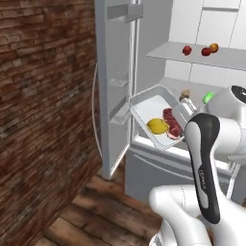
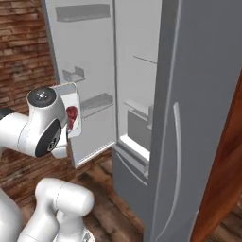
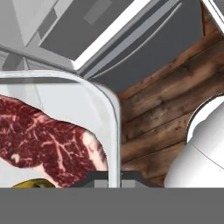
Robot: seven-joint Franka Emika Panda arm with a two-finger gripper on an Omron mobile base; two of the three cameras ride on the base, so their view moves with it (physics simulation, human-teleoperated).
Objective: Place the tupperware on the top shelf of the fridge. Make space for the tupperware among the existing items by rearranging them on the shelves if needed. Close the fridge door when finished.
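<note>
Brick-walled kitchen; fridge (image 1: 120, 86) door is open. Tupperware (image 1: 156, 120) is held clenched in jaws, not yet placed on top shelf (image 1: 202, 56); door-closing remains.

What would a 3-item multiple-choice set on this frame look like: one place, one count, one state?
1. Where is the tupperware?
A. on the top shelf
B. held in the air before the open fridge
C. on the floor

2. How many round fruits lie on the top shelf?
A. one
B. three
C. five

3. What is the state of the fridge's left door?
A. open
B. shut
C. taken off

Key:
1. B, the gripper is shut on its rim, and it hangs tilted in front of the fridge.
2. B, two red fruits and an orange one.
3. A, it stands swung out, its inner bins showing.
</note>
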